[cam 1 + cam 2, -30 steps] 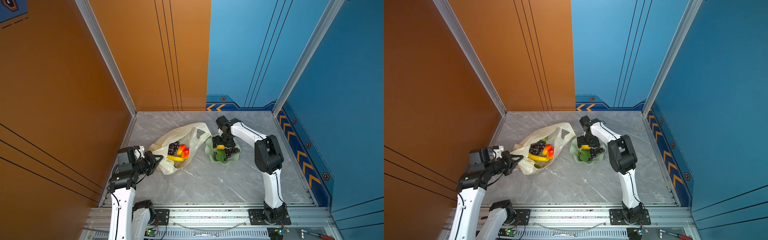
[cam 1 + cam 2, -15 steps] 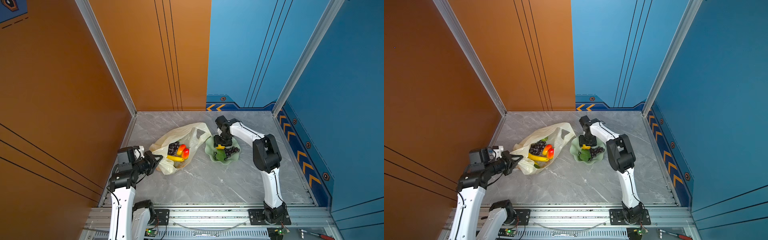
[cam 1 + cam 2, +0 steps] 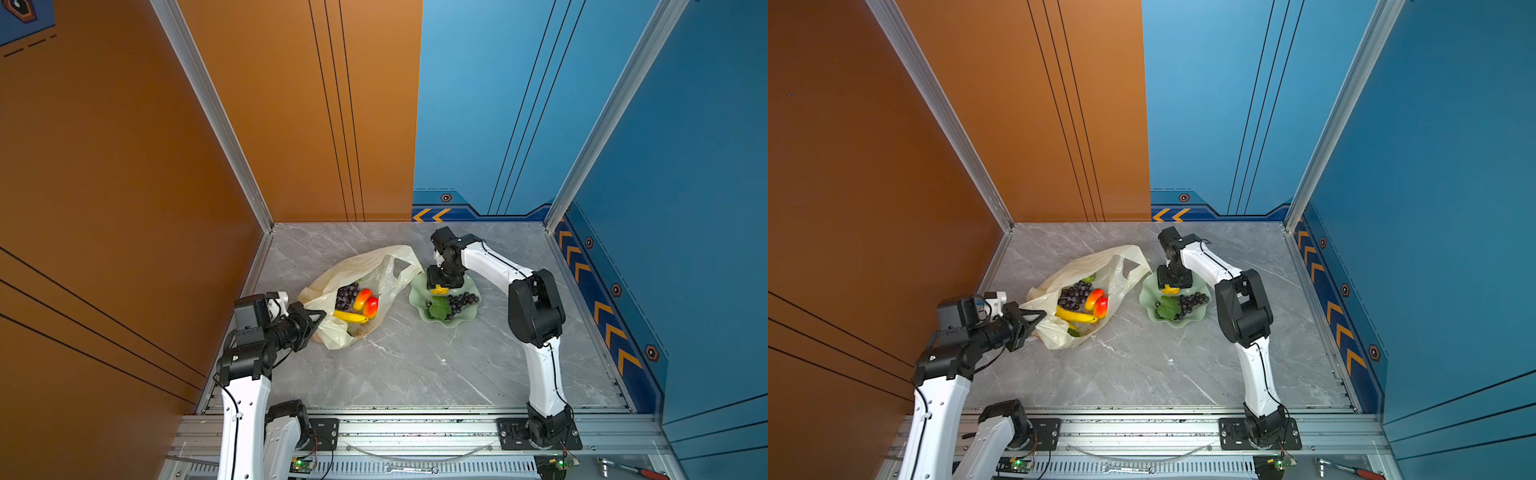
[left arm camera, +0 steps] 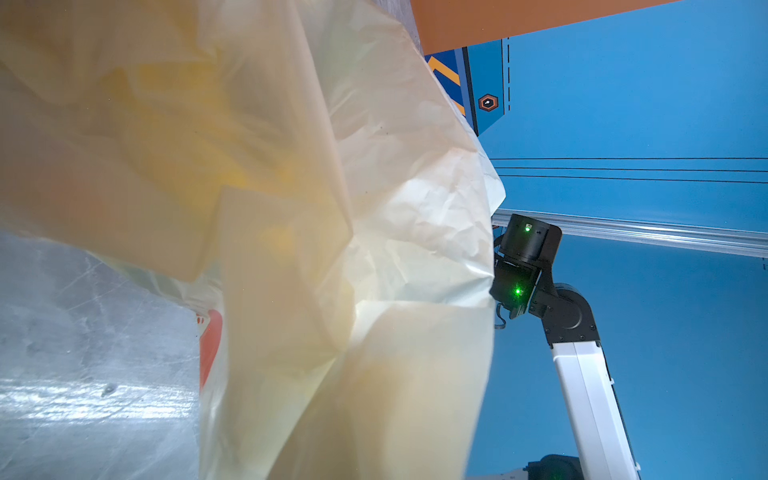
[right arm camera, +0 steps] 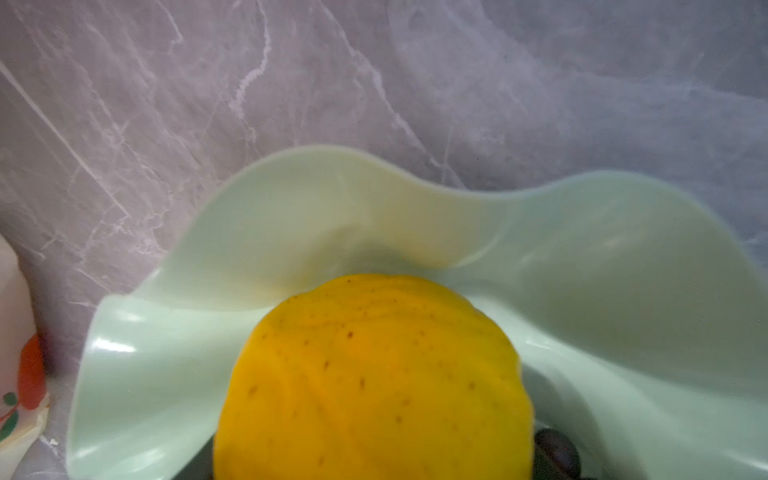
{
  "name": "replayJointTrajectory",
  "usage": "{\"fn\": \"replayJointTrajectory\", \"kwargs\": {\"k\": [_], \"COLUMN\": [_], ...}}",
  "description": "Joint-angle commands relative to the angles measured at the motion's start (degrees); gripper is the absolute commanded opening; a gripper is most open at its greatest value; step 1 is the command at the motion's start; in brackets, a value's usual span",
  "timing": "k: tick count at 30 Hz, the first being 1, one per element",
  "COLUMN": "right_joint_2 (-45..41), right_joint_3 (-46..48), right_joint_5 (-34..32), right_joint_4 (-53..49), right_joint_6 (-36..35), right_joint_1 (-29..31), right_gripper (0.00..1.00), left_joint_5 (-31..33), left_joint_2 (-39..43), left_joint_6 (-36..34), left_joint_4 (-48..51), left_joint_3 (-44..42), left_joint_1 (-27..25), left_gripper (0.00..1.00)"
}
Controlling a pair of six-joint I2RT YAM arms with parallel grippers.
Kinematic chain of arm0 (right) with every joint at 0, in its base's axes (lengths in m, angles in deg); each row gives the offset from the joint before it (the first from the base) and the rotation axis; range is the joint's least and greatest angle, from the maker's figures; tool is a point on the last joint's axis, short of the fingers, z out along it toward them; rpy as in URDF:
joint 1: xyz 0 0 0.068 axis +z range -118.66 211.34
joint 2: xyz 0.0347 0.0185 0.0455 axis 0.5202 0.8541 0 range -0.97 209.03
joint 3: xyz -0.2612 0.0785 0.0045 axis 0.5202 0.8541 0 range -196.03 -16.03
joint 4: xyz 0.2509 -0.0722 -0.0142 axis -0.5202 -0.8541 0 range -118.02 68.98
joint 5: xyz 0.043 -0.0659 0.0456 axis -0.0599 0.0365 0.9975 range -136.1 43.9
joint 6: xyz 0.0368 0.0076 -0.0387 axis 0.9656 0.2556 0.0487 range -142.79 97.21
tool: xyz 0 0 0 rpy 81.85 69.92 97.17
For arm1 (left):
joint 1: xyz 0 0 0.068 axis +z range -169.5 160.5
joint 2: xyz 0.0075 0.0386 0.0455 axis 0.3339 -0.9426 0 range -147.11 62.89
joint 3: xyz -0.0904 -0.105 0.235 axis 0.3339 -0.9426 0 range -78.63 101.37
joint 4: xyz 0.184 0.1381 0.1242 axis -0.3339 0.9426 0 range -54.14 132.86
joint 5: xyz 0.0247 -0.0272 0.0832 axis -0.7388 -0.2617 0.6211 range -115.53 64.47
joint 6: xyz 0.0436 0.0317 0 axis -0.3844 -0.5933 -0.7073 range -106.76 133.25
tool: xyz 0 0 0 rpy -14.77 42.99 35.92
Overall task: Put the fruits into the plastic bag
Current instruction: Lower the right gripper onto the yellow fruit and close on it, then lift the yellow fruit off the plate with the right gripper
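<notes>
Quick status, left to right. The left gripper (image 3: 319, 316) is seen pinched fully shut on the near edge of the thin, crinkly cream-white plastic bag (image 3: 376, 266). That way the mouth is held open toward the middle of the grey marble-look tabletop (image 3: 415, 365). In the left wrist view bag film (image 4: 374, 208) is shown, with the blue wall and the other arm to the right.

Quite a bit is already packed inside the bag: a dark purple grape cluster (image 3: 345, 295), two red-yellow mango-like pieces (image 3: 363, 298) and a yellow banana bunch (image 3: 351, 318). A small round green fruit (image 3: 1089, 277) can be made out further back in a top view. Going by the count, a bit more than half the job can probably be called done.

Just beside the bag's handle, on the right, the pale green wavy-edged dish (image 3: 465, 320) is found, and the rest is in there. A yellow lemon-like fruit (image 3: 438, 291), a second purple grape bunch (image 3: 461, 300) and a green leafy-looking piece (image 3: 438, 309) can be seen in it.

The right gripper (image 3: 442, 282) is pointed straight down over the lemon, right on top of it. In the right wrist view the bottom of the picture is filled by the lemon (image 5: 374, 382). No fingers are shown there, so how wide the pincer stands, or whether anything is gripped, can't be told.

What's left, as a guess: the lemon to be lifted and carried across to the held-open mouth, then the grapes, then the green piece.
</notes>
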Motion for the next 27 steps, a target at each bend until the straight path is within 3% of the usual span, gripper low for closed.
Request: {"fn": "replayJointTrajectory", "kwargs": {"k": [1, 16, 27], "right_joint_2": [-4.0, -14.3, -23.7], "right_joint_3": [1.3, 4.6, 11.5], "right_joint_5": [-0.4, 3.4, 14.0], "right_joint_4": [0.2, 1.5, 7.3], "right_joint_6": [-1.0, -0.2, 5.5], "right_joint_1": [-0.4, -1.4, -2.8], "right_gripper": [0.63, 0.63, 0.63], "left_joint_5": [-1.3, -0.9, -0.5], "left_joint_2": [0.5, 0.6, 0.3], "left_joint_6": [-0.5, -0.3, -0.3], "left_joint_4": [0.9, 0.9, 0.9], "left_joint_3": [-1.2, -0.7, 0.6], "left_joint_1": [0.5, 0.5, 0.5], "left_gripper": [0.00, 0.00, 0.00]}}
